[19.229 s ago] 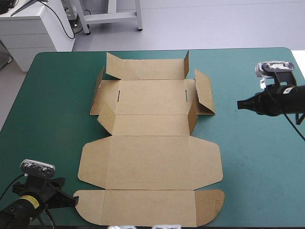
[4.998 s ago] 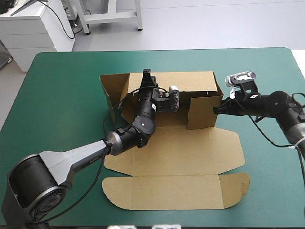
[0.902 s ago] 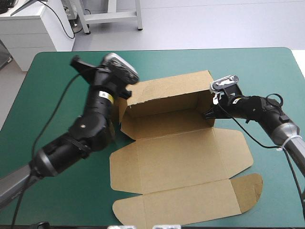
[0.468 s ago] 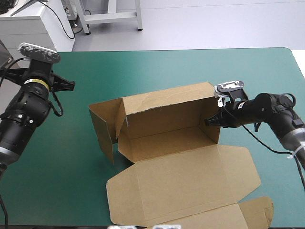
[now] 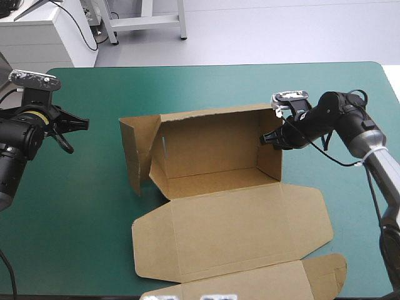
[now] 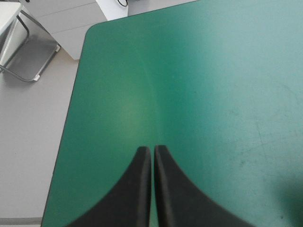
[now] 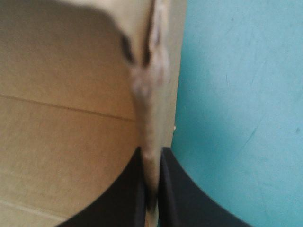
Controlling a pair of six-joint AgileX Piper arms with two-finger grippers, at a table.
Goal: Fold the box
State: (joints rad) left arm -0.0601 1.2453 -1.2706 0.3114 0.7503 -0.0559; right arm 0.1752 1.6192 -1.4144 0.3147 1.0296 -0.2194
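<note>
**Box [image 5: 212, 162] of brown cut board: an open tray at mid-counter [image 5: 94, 206]**

The box stands on the teal-green counter with its back and right walls raised and its lid flat toward the near edge. The lid's front flap is cut off at the high view's lower border. A loose left flap stands swung outward. The black-finned right end effector [image 5: 265, 139] [image 7: 151, 153] pinches the right wall's top edge, where the board is blurred. The left end effector [image 5: 84, 125] [image 6: 152, 150], fingers pressed together, hangs near the counter's left edge, well apart from the box.
</note>
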